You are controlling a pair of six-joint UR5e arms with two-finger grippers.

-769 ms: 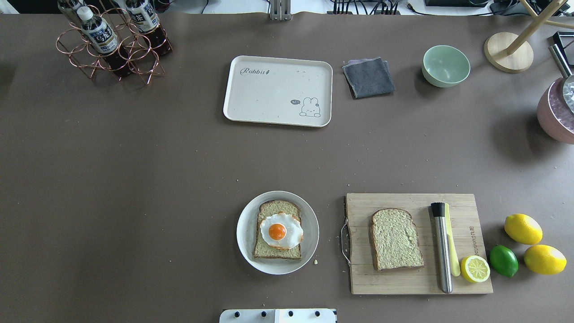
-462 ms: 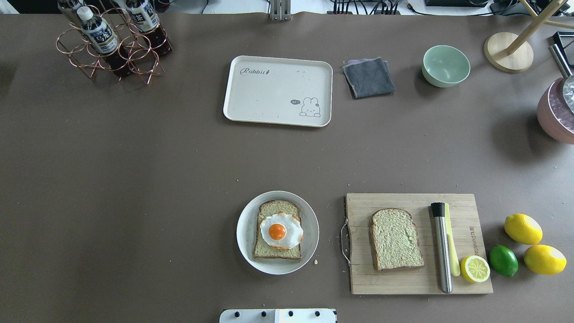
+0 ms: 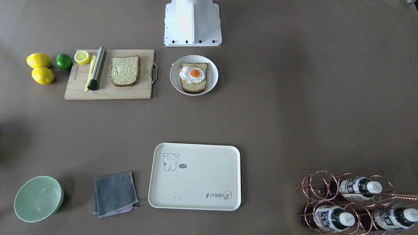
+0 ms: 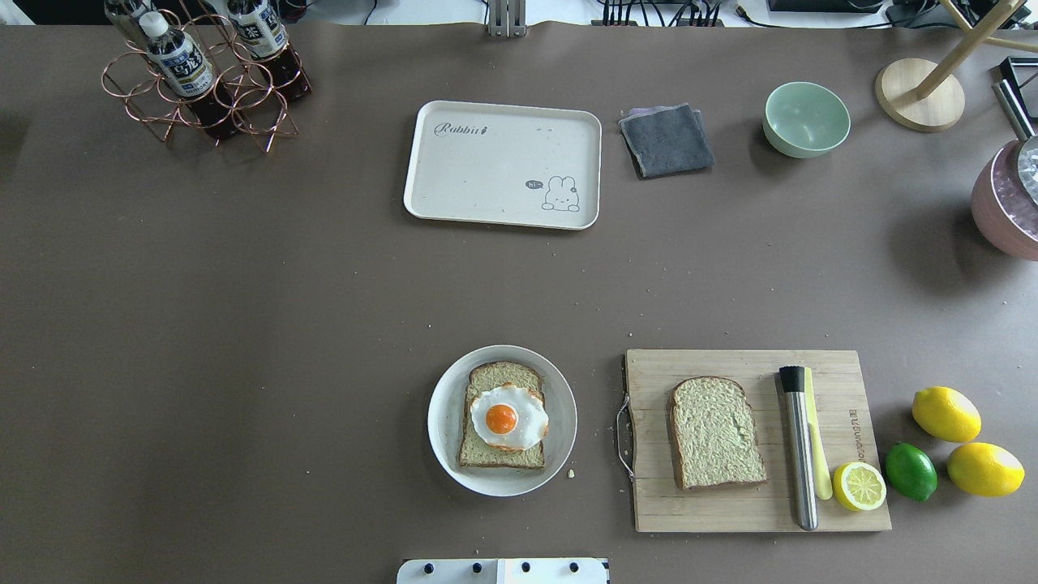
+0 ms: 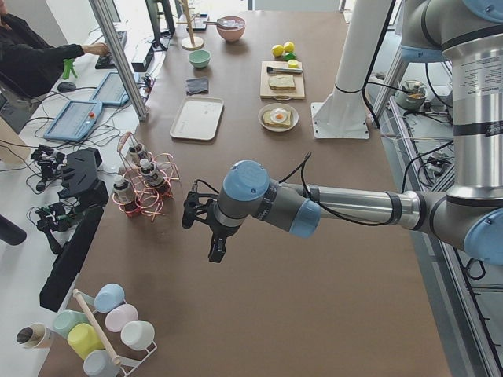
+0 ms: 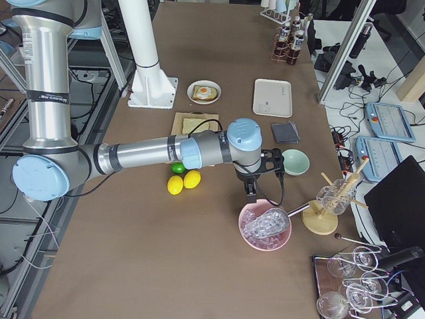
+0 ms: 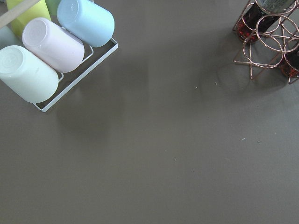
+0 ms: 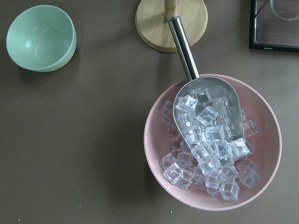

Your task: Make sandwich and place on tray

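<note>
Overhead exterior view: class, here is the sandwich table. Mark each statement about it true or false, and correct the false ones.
1. The fried egg lies on a bread slice on the round plate. True.
2. The second bread slice lies on the tray. False: it lies on the wooden cutting board; the tray holds no bread.
3. The halved lemon rests on a corner of the wooden cutting board. True.
4. The green bowl sits between the tray and the grey cloth. False: the grey cloth lies between the tray and the green bowl.
</note>
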